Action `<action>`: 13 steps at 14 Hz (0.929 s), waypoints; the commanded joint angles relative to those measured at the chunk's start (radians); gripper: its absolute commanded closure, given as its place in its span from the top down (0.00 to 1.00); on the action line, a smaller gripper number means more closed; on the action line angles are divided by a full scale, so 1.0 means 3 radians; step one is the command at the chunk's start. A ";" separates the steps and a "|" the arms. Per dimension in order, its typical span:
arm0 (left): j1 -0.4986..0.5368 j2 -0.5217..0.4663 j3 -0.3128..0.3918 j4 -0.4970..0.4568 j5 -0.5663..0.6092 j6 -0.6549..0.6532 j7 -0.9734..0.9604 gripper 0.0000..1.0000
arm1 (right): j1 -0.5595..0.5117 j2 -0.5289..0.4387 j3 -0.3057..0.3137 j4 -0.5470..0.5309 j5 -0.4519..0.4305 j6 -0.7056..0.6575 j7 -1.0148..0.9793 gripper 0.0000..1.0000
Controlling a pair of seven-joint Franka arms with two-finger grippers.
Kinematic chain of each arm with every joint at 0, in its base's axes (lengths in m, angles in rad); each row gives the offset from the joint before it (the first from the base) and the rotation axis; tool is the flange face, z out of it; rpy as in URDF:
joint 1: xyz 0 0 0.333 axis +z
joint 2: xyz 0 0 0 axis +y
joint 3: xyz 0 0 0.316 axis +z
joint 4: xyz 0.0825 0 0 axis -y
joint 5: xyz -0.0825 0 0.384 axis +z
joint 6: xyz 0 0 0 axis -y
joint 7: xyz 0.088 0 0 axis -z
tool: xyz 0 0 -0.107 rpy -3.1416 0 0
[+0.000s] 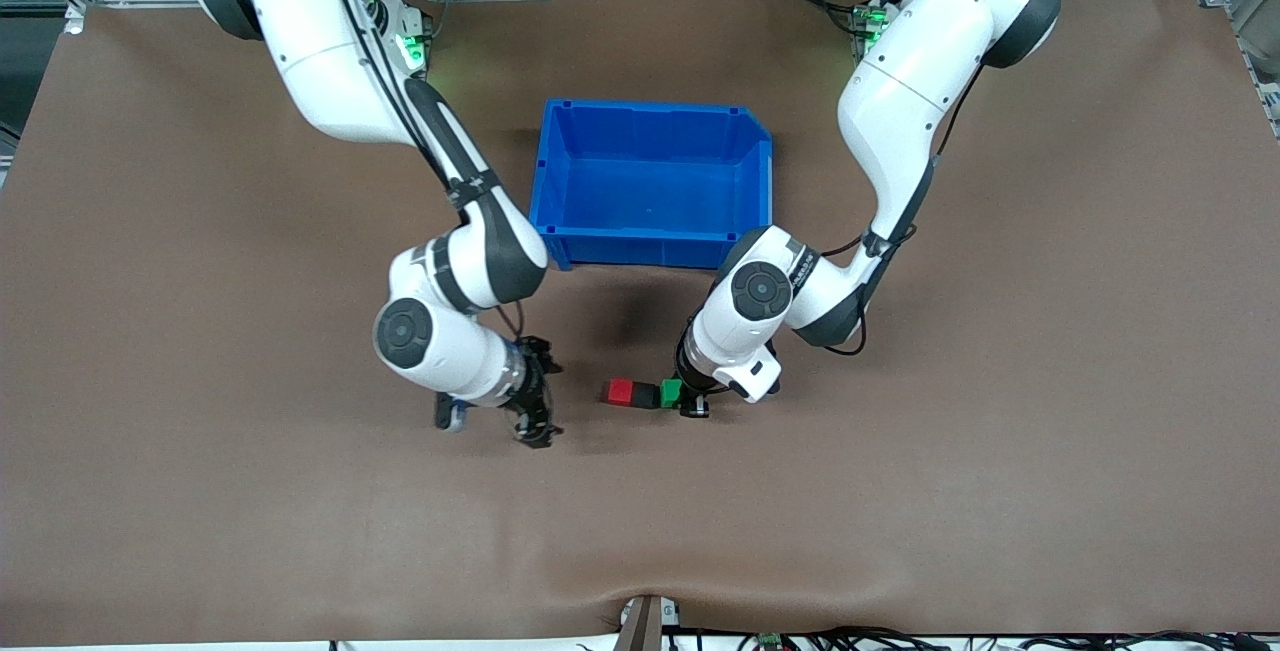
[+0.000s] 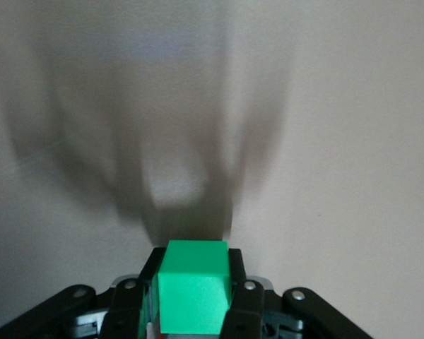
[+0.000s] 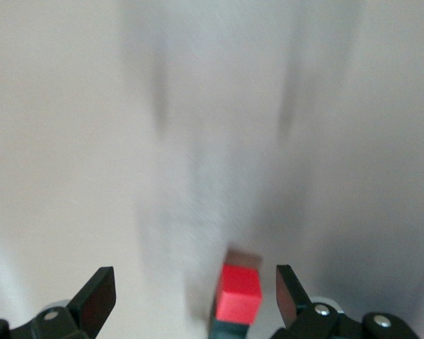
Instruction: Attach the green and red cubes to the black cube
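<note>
Cubes: you have the red cube (image 1: 620, 391), black cube (image 1: 644, 396) and green cube (image 1: 671, 391) touching in a row on the table (image 1: 200, 491), nearer the camera than the bin (image 1: 650, 183).
Left gripper (image 1: 692, 401): your fingers clench the green cube (image 2: 193, 295).
Right gripper (image 1: 537, 401): jaws spread, holding nothing, just beside the row's red cube (image 3: 239, 294), toward the right arm's end.

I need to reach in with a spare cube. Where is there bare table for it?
Bare: the table between the cube row and the front camera. Crowded: the red cube, black cube, green cube, left pincer gripping green, right pincer open, and blue bin.
</note>
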 commanded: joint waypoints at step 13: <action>-0.0096 0.0143 0.0183 0.0189 0.0037 0.0158 0.0148 0.00 | -0.1326 -0.1289 -0.0178 -0.0011 -0.0215 -0.1877 -0.3085 1.00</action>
